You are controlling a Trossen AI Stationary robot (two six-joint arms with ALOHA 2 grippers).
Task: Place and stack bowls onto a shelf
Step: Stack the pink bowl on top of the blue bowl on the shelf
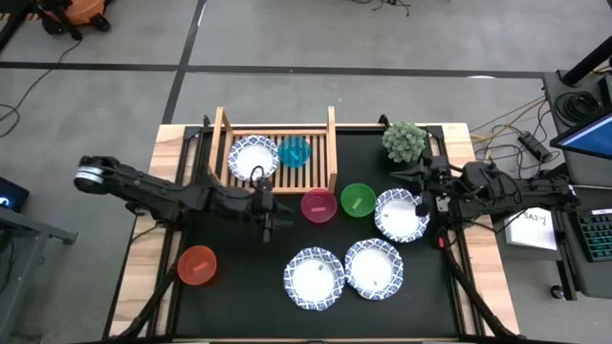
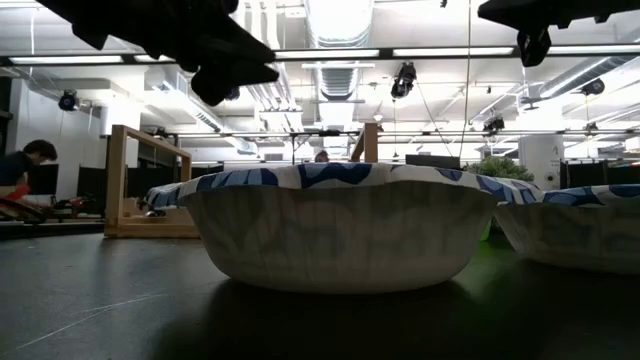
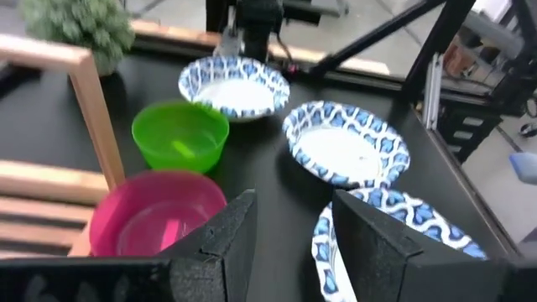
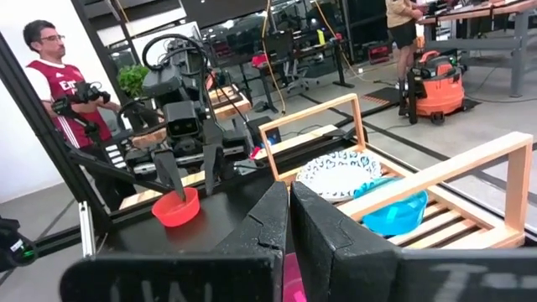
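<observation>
The wooden shelf (image 1: pixel 277 153) stands at the table's far side and carries one white blue-rimmed bowl (image 1: pixel 253 156) and the blue bowl (image 1: pixel 295 151). On the table sit the pink bowl (image 1: pixel 318 204), the green bowl (image 1: pixel 358 199), the red bowl (image 1: pixel 197 265) and three more white bowls (image 1: pixel 402 215) (image 1: pixel 373 268) (image 1: pixel 314 278). My left gripper (image 1: pixel 266 212) (image 3: pixel 294 210) hovers open just off the shelf's near edge, beside the pink bowl (image 3: pixel 155 218). My right gripper (image 1: pixel 421 199) (image 4: pixel 289 197) is shut and raised over the far-right white bowl's rim.
A small green plant (image 1: pixel 404 141) stands at the far right, behind the green bowl. The shelf's raised side rail (image 3: pixel 92 109) is close to my left gripper. A person (image 4: pixel 59 75) stands beyond the table's left side. Bare black mat lies between the red bowl and the white bowls.
</observation>
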